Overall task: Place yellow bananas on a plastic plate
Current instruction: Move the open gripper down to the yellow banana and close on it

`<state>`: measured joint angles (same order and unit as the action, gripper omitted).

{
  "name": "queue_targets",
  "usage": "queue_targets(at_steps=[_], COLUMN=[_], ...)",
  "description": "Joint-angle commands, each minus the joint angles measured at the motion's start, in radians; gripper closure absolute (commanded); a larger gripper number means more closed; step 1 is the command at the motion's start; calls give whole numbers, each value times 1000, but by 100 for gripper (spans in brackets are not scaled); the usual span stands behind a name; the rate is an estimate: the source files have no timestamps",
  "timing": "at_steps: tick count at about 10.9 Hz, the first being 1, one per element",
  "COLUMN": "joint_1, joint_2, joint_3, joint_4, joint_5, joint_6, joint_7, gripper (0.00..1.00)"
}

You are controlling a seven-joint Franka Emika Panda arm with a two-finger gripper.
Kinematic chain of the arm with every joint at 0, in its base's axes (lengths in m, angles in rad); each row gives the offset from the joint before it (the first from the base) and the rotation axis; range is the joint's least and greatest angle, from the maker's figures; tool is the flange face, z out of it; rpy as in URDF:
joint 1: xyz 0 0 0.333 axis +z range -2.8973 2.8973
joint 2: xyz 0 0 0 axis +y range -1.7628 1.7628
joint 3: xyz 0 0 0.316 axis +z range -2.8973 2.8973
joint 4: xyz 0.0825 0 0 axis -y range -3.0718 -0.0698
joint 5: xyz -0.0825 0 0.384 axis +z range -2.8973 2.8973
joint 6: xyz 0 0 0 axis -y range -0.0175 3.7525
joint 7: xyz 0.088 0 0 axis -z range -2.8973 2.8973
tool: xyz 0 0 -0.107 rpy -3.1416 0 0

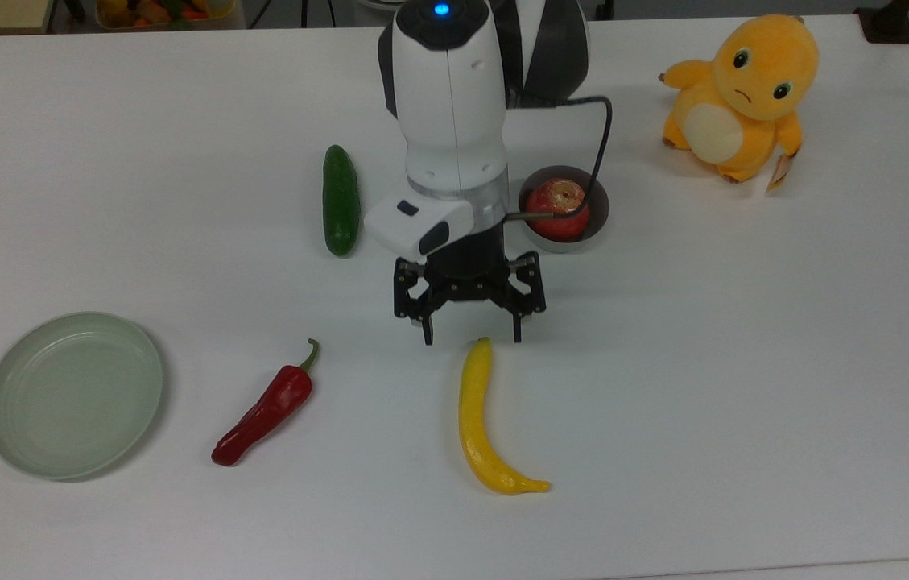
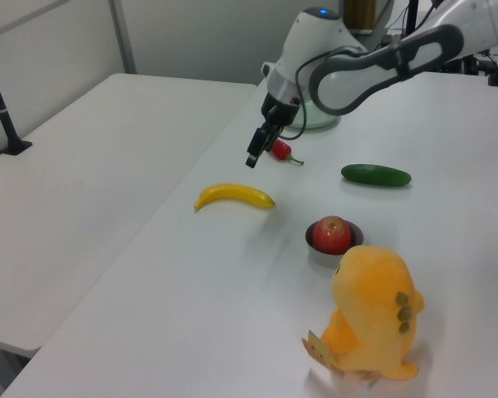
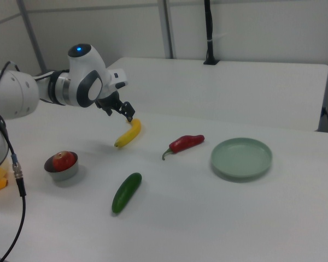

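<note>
The yellow banana (image 1: 477, 419) lies flat on the white table, its slim end pointing at the arm; it also shows in the left view (image 2: 234, 196) and the right view (image 3: 128, 134). My gripper (image 1: 472, 338) hangs open just above and behind that slim end, one finger on either side of it, holding nothing. It appears in the left view (image 2: 253, 157) and the right view (image 3: 126, 113) too. The pale green plastic plate (image 1: 74, 395) (image 3: 241, 158) sits empty at the top view's lower left, far from the banana; my arm partly hides the plate (image 2: 319, 123) in the left view.
A red chili pepper (image 1: 265, 407) lies between plate and banana. A dark green cucumber (image 1: 340, 200) lies beside my arm. A grey bowl (image 1: 592, 228) holding a red apple (image 1: 556, 208) stands at the arm's other side. An orange plush toy (image 1: 740, 97) sits at the top view's upper right.
</note>
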<state>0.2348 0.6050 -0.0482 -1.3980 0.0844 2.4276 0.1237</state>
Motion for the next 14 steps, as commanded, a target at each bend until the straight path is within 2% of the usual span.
queue_targets(at_steps=[1, 4, 6, 9, 14], joint_1=[6, 8, 26, 28, 26], joint_2=[105, 139, 174, 219, 231], joint_3=[-5, -5, -12, -10, -10], joint_4=[126, 126, 129, 132, 131], joint_5=[-47, -118, -194, -259, -267], joint_6=[13, 94, 143, 166, 176], joint_7=[76, 155, 244, 255, 255], gripper=[0, 0, 0, 0, 0])
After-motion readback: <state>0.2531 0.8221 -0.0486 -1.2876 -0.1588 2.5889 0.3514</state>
